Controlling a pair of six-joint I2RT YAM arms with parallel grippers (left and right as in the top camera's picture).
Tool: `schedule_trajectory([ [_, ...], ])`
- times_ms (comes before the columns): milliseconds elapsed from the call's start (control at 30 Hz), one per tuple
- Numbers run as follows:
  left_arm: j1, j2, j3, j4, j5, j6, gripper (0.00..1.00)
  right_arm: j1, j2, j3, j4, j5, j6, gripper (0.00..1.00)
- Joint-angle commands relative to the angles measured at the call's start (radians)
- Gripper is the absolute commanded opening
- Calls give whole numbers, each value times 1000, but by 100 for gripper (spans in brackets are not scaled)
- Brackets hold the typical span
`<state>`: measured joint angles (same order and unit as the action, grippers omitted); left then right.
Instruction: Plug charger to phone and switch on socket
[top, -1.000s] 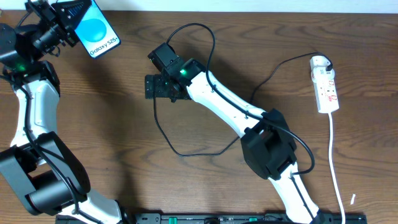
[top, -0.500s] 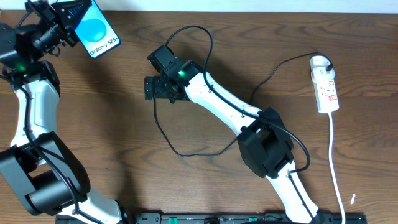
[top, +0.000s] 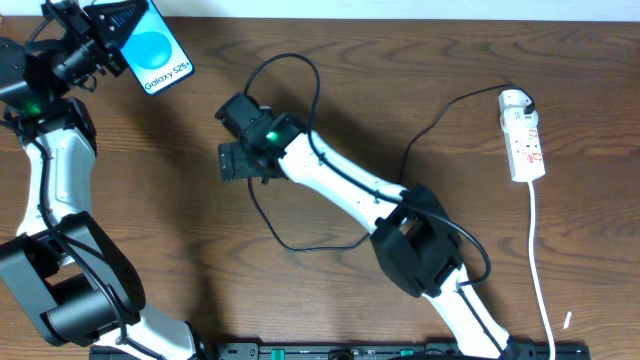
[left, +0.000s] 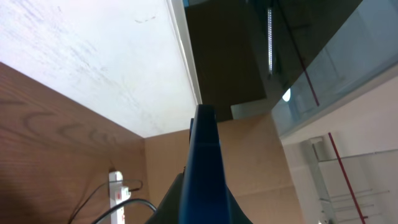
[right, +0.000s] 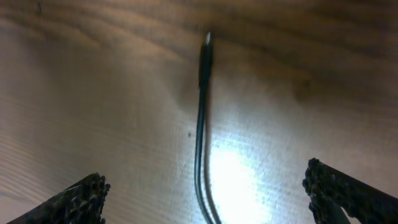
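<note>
Limp, light-looking charger (right: 200, 124): right jaws, wide above it, should pinch its stiff plug (right: 204, 62); left jaws hold the phone (top: 158, 50)

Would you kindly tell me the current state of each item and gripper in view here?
Left gripper: shut on the phone.
Right gripper: open, empty, over the plug tip of the cable.
Phone: gripped, screen lit, cable not plugged in.
Cable: lying loose on the table, plug tip free, other end at the power strip.
Power strip: flat on the table, switch position too small to tell.
</note>
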<state>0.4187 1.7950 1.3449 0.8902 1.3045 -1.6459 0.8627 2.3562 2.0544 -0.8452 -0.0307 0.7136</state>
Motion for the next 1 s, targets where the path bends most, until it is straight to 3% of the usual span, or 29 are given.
schedule_trajectory([
  [0,3,-22,14,10,21,-2,7,11,10,25,-13,69,-8,99],
  [700,3,-22,14,10,20,-2,7,11,98,25,-43,48,-5,84],
  [867,3,-22,14,10,20,-2,7,11,109,25,-55,49,-5,66],
  [967,3,-22,14,10,20,-2,7,11,112,25,-64,49,-5,43],
])
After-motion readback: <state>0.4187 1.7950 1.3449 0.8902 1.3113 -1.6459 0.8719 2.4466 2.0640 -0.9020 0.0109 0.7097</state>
